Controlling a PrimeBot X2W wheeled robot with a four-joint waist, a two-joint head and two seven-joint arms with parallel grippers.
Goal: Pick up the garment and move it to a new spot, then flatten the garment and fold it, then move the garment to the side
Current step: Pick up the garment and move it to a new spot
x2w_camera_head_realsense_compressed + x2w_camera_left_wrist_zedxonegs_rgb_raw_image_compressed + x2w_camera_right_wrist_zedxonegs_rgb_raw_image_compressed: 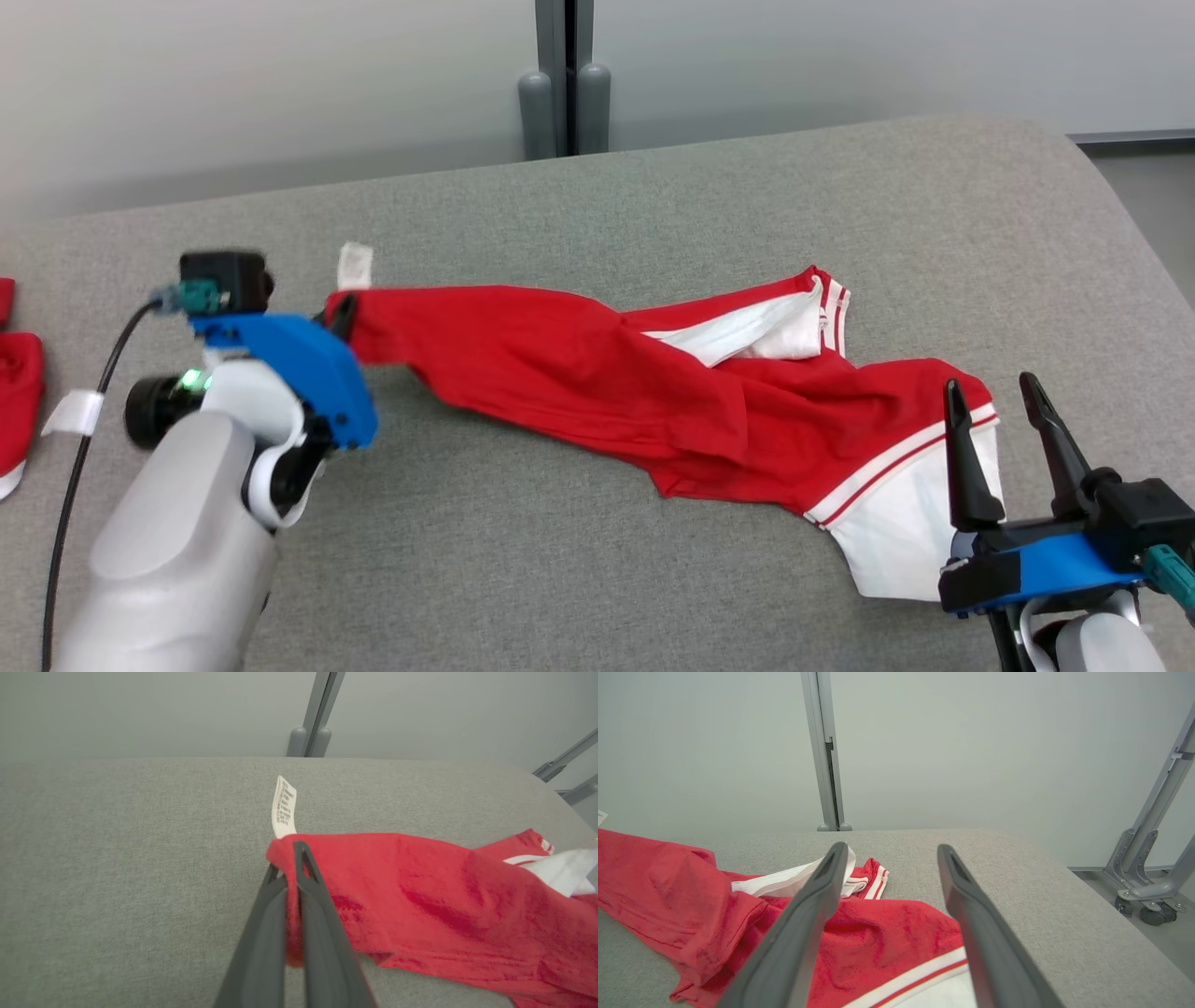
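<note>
Across the grey padded surface sprawls the red-and-white garment, rumpled, its left corner pinched in the closed left gripper, right gripper spread wide, holding nothing, by the white-striped end, small white label upright beside the pinch.

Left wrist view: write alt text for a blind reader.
Two dark fingers shut on a corner of a red garment, its white label sticking up beside the tips. The garment trails right across a grey fabric surface.
</note>
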